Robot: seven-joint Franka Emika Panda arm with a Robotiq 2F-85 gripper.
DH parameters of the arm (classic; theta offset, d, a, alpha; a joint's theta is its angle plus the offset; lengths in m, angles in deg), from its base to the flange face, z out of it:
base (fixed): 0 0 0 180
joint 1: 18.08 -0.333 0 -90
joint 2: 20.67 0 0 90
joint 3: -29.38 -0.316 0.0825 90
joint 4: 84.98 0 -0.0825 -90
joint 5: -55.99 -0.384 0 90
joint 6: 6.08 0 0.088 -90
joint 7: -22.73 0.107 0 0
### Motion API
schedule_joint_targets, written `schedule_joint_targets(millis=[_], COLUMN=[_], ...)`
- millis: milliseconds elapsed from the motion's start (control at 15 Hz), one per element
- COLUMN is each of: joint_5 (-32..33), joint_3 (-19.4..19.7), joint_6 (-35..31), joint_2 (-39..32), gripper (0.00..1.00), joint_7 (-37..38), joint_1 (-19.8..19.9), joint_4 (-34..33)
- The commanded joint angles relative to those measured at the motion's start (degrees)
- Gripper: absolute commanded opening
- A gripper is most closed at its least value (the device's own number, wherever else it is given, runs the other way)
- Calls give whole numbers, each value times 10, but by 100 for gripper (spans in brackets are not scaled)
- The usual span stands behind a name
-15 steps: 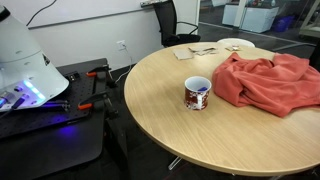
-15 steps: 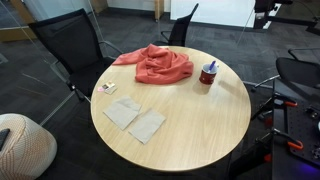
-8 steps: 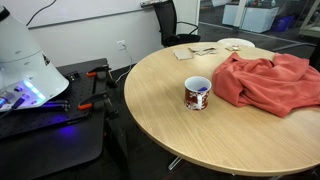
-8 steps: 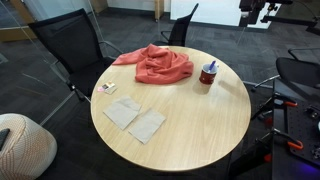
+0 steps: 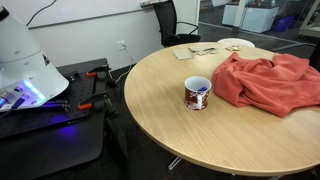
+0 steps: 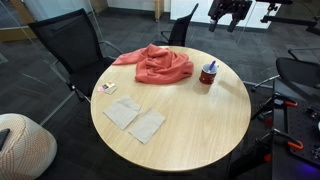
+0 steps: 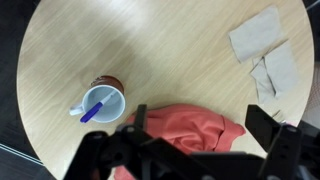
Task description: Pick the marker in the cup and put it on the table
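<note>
**In the cup, the marker leans; my gripper hangs high and empty**

Inside the white cup (image 7: pixel 101 99) the blue-purple marker (image 7: pixel 97 108) lies tilted, its upper end against the rim on the handle side. The cup stands upright on the round wooden table (image 7: pixel 170 50), close to the edge, with its printed picture showing in an exterior view (image 5: pixel 198 92). Just beside it lies a crumpled red cloth (image 6: pixel 155 62), apart from the mug. Further across the top lie two paper napkins (image 7: pixel 262 45), side by side.

My gripper (image 7: pixel 200 125) is spread wide, jaws far apart, with nothing between them and nothing touched. From my wrist I look straight down, and the cup sits off to one side of my fingers (image 7: pixel 138 118), not under them. In an exterior view my gripper (image 6: pixel 228 10) hangs well above the table, beyond its far edge
</note>
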Motion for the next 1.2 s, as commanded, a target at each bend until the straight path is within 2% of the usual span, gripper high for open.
schedule_joint_targets(millis=[0,200,333,400,533,733,933,1133], joint_5=[18,65,135,92,123,123,205,279], joint_3=[-14,-12,-8,-6,-5,-5,6,16], joint_6=[-105,-197,-251,-214,-238,-240,-252,-232], joint_2=[-25,-47,-58,-56,-65,-66,-75,-84], gripper=[100,100,100,100,100,100,100,100], joint_7=[99,199,292,221,269,270,422,559], joint_1=[17,22,25,19,21,21,28,30], joint_4=[28,49,64,50,58,58,60,52])
